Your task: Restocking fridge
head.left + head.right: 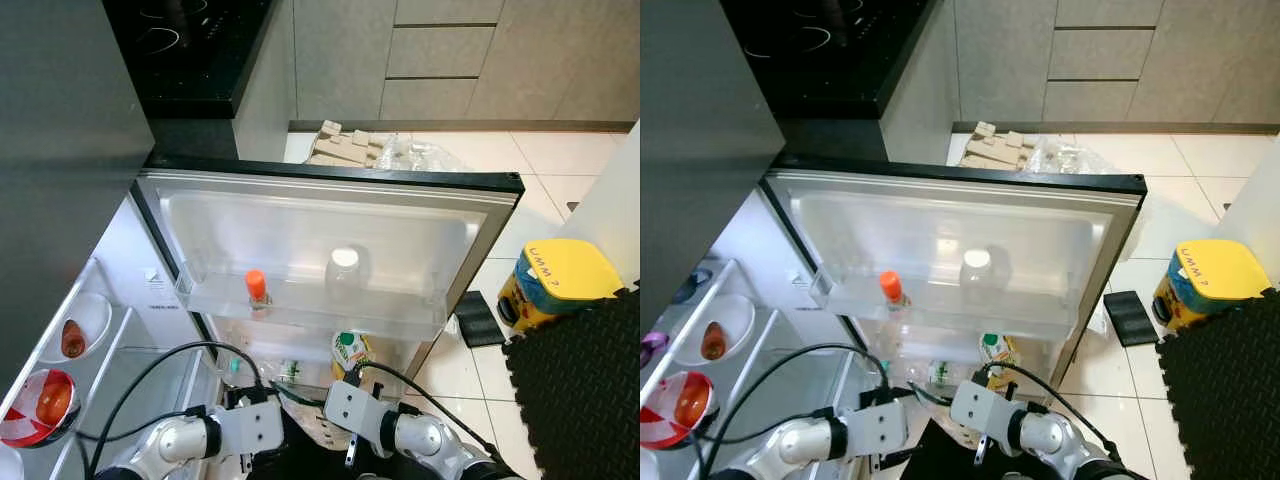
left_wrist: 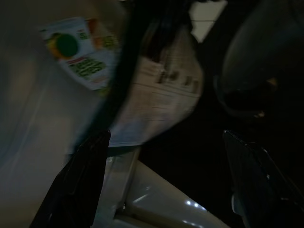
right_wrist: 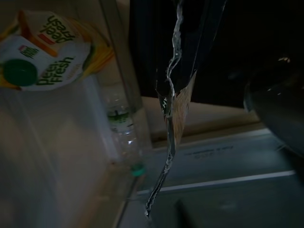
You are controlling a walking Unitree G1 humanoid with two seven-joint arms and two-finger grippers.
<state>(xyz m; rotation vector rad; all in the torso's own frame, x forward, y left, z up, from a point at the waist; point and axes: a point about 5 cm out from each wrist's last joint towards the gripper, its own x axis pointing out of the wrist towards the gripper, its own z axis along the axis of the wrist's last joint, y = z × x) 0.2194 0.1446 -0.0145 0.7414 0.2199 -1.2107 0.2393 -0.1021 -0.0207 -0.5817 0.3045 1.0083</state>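
Two bowls are sitting on the fridge's inner shelves at your far left, a white bowl [image 1: 85,325] holding a reddish fruit and, nearer you, a red bowl [image 1: 38,405] with an orange one. Moving right, your left gripper [image 2: 161,185] is hanging low beside the shelf edge; its wrist view is showing both black fingers [image 2: 78,183] spread well apart with a labelled bag in view between them. Ahead of you the open fridge door [image 1: 330,250] is swinging wide, its upper rack carrying an orange-capped bottle [image 1: 257,290] and, well apart to the right, a white-lidded jar [image 1: 343,268]. Lower in the door, a juice carton [image 1: 349,353] with a green cap is standing beside a small clear bottle [image 3: 121,126]. Your right gripper [image 1: 350,452] is hovering just below that lower rack, and you cannot tell whether its fingers are parted or closed. A crinkled opaque bag [image 3: 173,102] is dangling before the right wrist camera. Farther right, a yellow bin [image 1: 555,280] is standing on the tiled floor [image 1: 560,160] by a black foam mat [image 1: 585,390].
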